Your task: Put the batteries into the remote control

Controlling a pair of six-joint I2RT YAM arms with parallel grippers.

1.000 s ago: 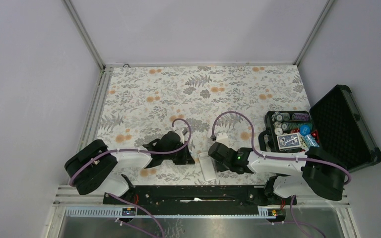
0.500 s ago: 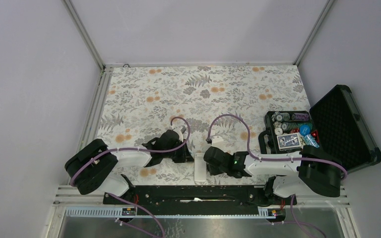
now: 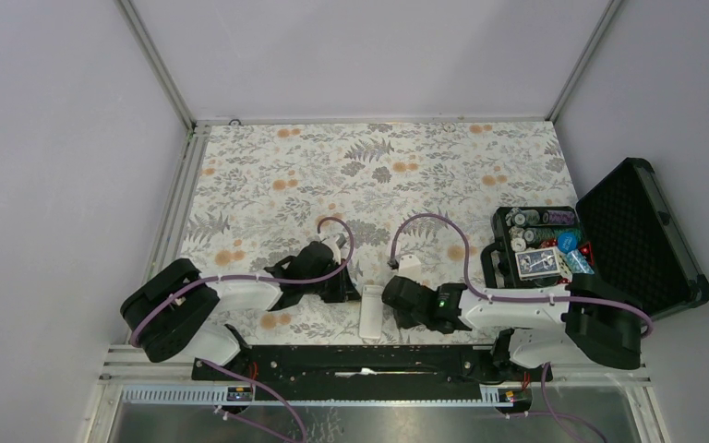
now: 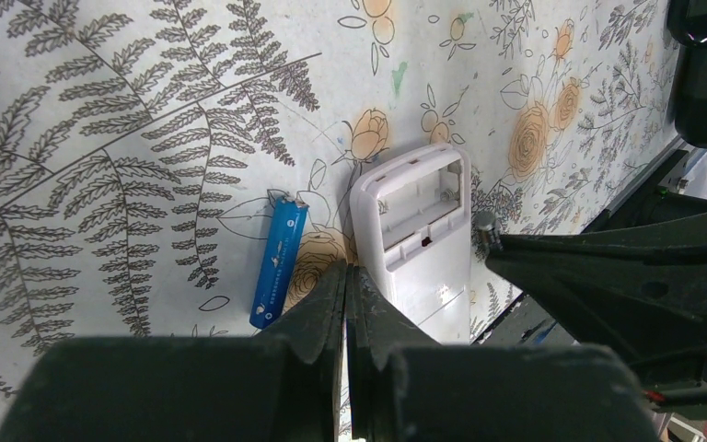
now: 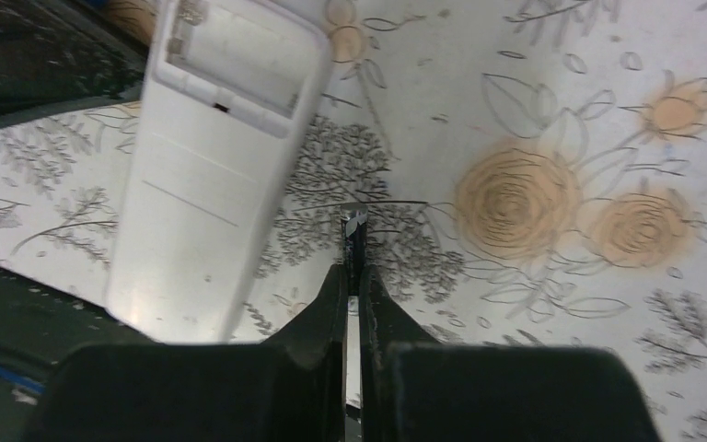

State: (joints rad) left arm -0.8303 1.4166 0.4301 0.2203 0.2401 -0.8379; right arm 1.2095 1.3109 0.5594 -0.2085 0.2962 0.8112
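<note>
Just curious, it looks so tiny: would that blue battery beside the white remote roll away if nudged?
Probably, if pushed sideways: the battery is a slim round cylinder lying flat on the cloth. It looks rigid and, being so small beside the remote, likely light. Its smooth shell might slip in jaws.
</note>
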